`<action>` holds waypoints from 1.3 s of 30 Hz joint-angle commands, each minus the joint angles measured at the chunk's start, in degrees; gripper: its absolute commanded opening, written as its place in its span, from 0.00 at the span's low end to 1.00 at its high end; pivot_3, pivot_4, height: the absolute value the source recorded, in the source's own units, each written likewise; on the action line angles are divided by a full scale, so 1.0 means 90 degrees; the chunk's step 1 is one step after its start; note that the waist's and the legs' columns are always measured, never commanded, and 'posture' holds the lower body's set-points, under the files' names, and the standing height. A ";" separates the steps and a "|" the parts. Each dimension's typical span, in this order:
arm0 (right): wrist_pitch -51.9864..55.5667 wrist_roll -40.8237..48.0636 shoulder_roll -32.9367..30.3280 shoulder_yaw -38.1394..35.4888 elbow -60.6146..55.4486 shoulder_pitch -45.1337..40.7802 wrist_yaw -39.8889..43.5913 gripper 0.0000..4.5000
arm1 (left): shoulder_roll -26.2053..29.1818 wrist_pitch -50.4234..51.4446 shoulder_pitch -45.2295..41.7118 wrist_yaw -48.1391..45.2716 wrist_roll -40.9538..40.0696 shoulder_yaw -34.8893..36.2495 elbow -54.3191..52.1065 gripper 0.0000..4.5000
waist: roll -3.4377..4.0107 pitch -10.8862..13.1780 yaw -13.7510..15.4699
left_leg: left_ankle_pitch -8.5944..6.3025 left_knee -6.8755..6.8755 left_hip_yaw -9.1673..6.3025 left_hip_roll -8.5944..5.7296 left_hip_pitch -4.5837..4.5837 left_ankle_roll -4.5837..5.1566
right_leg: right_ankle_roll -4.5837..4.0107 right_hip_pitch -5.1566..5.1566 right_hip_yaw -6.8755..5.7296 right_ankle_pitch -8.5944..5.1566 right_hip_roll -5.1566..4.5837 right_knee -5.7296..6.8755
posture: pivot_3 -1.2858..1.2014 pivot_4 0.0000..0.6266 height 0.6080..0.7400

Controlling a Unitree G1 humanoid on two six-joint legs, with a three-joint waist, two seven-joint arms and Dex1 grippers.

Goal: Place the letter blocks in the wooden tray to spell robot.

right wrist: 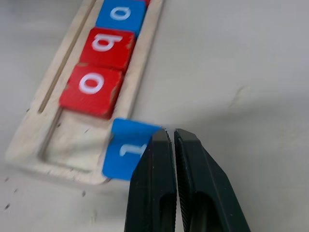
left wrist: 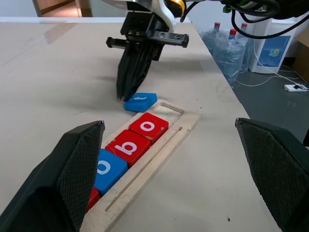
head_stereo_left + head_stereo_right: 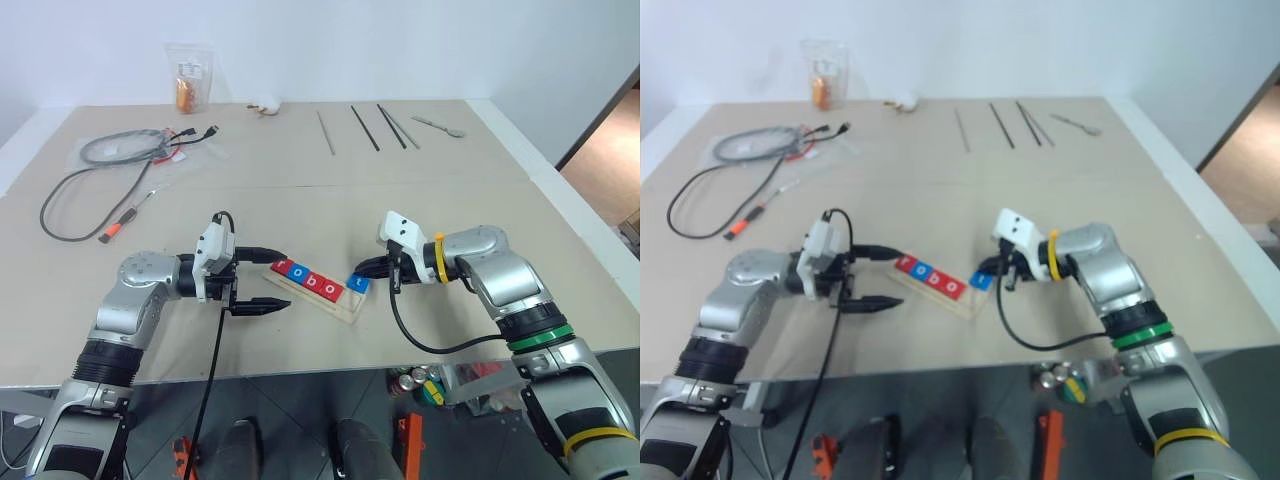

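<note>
Around the wooden tray (image 3: 345, 309) the surface (image 3: 300, 210) is bare. At its open end slot the tilted blue t block (image 3: 358, 284) and the closed right gripper (image 3: 356, 270) stand in the way; the left gripper (image 3: 278, 281) flanks the other end.

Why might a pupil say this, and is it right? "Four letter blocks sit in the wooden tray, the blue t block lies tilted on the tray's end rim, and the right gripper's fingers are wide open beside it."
Not quite. The right gripper is shut, fingertips together at the blue t block, as the right wrist view shows. The rest holds: four blocks sit in the wooden tray, and the t lies tilted on its end rim.
</note>
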 commanded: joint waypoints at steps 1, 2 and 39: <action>-0.0083 0.0042 -0.0124 -0.0026 -0.0285 0.0084 0.0149 0.03 | 0.0027 -0.0032 -0.0109 0.0019 -0.0025 0.0090 -0.0071 1.00 | 0.0000 0.0000 0.0001 | 0.0000 0.0000 0.0000 0.0000 0.0000 0.0000 | 0.0000 0.0000 0.0000 0.0000 0.0000 0.0000 | 0.52 0.24 1.00; -0.0064 0.0039 -0.0124 -0.0029 -0.0286 0.0085 0.0146 0.03 | 0.0027 -0.0032 -0.0108 0.0019 -0.0026 0.0091 -0.0071 1.00 | 0.0000 0.0000 -0.0001 | 0.0000 0.0000 0.0000 0.0000 0.0000 0.0000 | 0.0000 0.0000 0.0000 0.0000 0.0000 0.0000 | 0.52 0.24 1.00; 0.0180 0.0341 -0.0127 -0.0177 -0.0549 0.0122 0.0513 0.03 | 0.0045 -0.0026 -0.0074 -0.0009 -0.0034 0.0089 -0.0100 1.00 | 0.0000 0.0000 -0.0002 | 0.0000 0.0001 -0.0001 0.0000 0.0001 0.0000 | -0.0002 0.0001 0.0000 0.0001 0.0000 0.0001 | 0.52 0.24 1.00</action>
